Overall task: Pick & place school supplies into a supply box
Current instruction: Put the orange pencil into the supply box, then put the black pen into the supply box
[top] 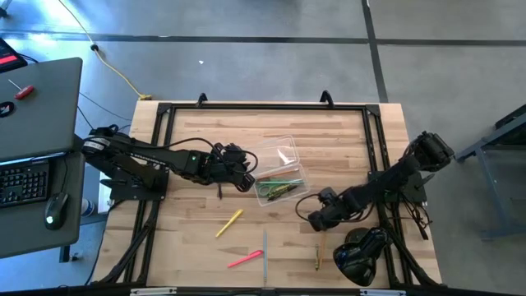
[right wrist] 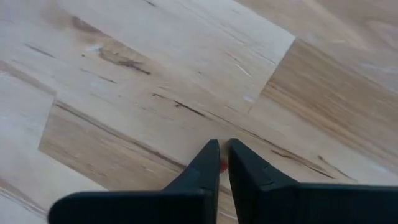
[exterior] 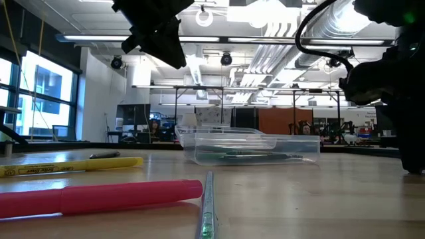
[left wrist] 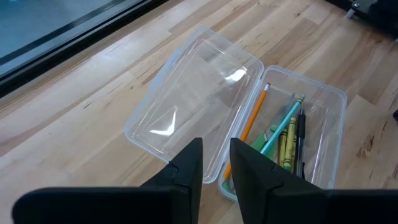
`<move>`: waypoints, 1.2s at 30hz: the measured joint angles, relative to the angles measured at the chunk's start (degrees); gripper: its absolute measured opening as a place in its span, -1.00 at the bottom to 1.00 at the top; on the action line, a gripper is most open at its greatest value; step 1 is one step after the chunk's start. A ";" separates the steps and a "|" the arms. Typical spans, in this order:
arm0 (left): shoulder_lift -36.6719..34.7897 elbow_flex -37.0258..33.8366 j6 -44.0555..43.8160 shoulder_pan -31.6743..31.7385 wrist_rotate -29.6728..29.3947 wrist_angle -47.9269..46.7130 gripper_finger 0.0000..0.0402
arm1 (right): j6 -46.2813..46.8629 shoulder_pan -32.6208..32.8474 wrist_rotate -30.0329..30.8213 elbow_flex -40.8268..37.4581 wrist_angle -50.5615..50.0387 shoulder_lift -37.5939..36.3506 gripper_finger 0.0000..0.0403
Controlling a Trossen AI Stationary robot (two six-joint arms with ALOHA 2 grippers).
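From my station the table (top: 189, 247) showed pale wood planks, matt, with streaky grain and darker boards. On it, the supply box (left wrist: 323, 118) was clear glossy plastic, its open lid (left wrist: 186, 93) beside it catching glare. Near the box, the pink marker (exterior: 99, 197) looked like smooth, satin plastic, and the yellow marker (exterior: 73, 166) like printed plastic. The left gripper (left wrist: 216, 167) fingers appeared matt black, with a moulded plastic look.

Clear supply box (left wrist: 323, 102) holds orange (left wrist: 254, 115), light-blue (left wrist: 281, 127) and yellow-green (left wrist: 287, 148) pencils; a yellow pen (top: 229, 223) and pink pen (top: 244, 261) lie on pale, wood-grained table (top: 189, 238); something possibly red (right wrist: 222, 164) shows between dark fingertips.
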 joint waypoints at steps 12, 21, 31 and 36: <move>0.00 0.02 -0.02 0.00 0.02 0.06 -0.44 | -9.18 -3.02 -2.88 0.03 -0.74 -0.86 -0.61; -0.02 0.00 -3.89 0.02 2.57 -6.74 -0.44 | -13.08 -2.90 -0.39 -0.11 -5.04 -6.83 -0.54; 0.72 -6.32 -25.04 0.02 4.16 -18.20 -0.44 | -21.66 -2.92 8.45 -0.08 -7.17 -11.63 -0.53; 0.74 -14.70 -38.39 0.00 9.20 -10.88 -0.44 | -25.12 -2.92 10.03 -0.08 -7.15 -11.65 -0.53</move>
